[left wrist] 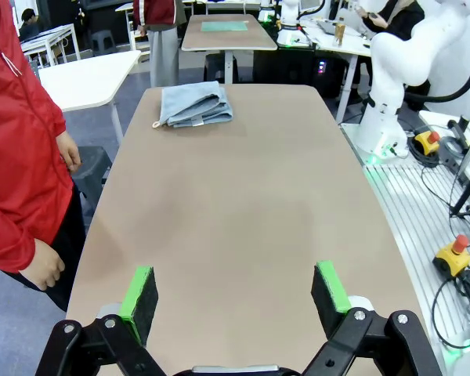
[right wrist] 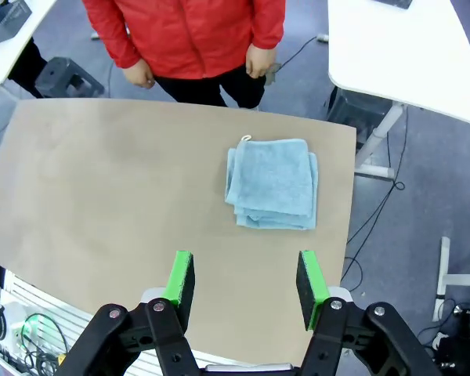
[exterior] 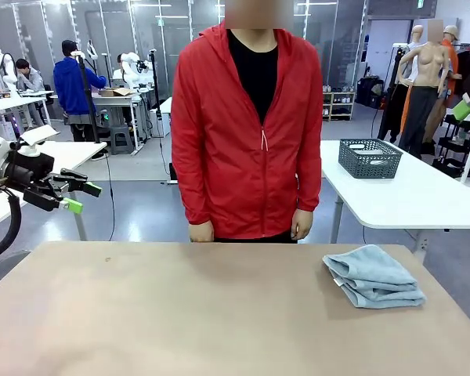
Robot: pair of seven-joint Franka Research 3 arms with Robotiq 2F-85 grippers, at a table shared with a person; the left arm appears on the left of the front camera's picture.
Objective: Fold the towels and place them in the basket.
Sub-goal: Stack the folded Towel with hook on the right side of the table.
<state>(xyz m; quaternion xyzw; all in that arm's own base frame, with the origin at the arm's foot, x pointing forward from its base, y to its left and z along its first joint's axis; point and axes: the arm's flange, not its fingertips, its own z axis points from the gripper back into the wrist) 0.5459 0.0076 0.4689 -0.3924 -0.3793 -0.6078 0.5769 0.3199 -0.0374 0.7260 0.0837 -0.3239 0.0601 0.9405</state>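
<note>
Pale blue folded towels [exterior: 372, 276] lie in a small stack on the right side of the tan table [exterior: 180, 313]; they also appear in the left wrist view [left wrist: 194, 106] and the right wrist view [right wrist: 272, 184], with a white tag loop at one corner. The dark grey mesh basket [exterior: 370, 158] stands on a white table behind, to the right of the person. My left gripper [exterior: 82, 197] hovers off the table's left end, open and empty [left wrist: 233, 286]. High above the near edge, my right gripper [right wrist: 244, 270] is open and empty, short of the towels.
A person in a red jacket [exterior: 247, 133] stands at the far edge, hands down at their sides. White tables [exterior: 423, 196] flank the far side. The right arm's base [left wrist: 392, 94] stands beside the table.
</note>
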